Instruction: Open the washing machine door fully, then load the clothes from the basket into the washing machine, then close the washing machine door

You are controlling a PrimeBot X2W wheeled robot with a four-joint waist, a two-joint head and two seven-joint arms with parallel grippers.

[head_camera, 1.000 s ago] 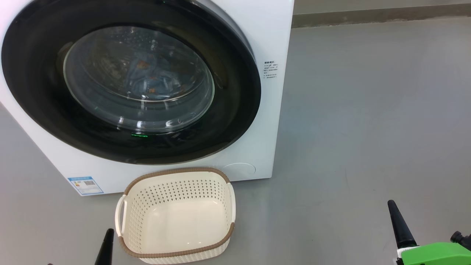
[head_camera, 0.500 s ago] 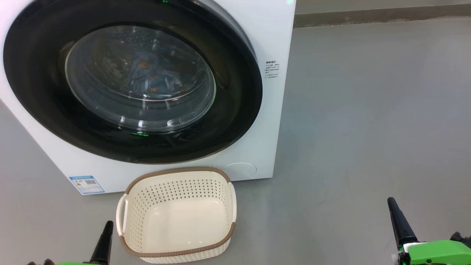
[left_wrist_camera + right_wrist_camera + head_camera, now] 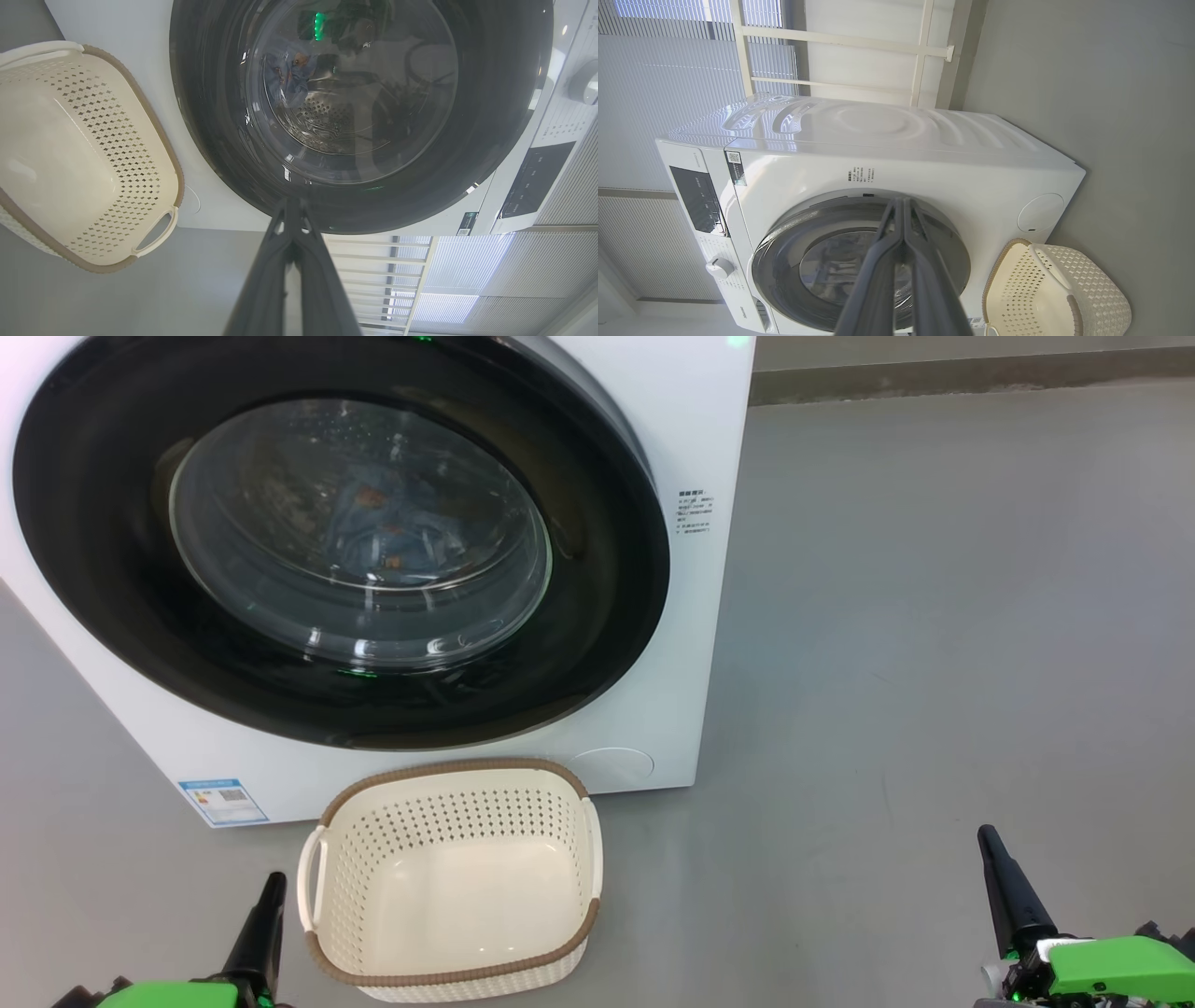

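In your head view, the washing machine (image 3: 709, 420) stands on the grey floor (image 3: 934, 616) with the washing machine door (image 3: 607, 579) closed flat against its front. The clothes (image 3: 378, 523), light blue with orange marks, lie inside behind the glass window. The basket (image 3: 448, 769) sits on the floor just in front of the machine, below the door, with its cream bottom showing. A blue label (image 3: 224, 800) is at the machine's lower corner, left of the basket. Your left gripper (image 3: 274, 889) hangs just beside the basket's left handle, and your right gripper (image 3: 990, 847) is well apart over bare floor. Each reads as a single dark spike, jaws pressed together.

In your left wrist view, the fingers meet at their tips in front of the door's black ring. The blue fabric rests against the perforated steel drum (image 3: 322, 112).

In your right wrist view, the fingers are likewise pressed together and hold nothing. They point at the closed door, with the control dial (image 3: 719, 267) beside it.
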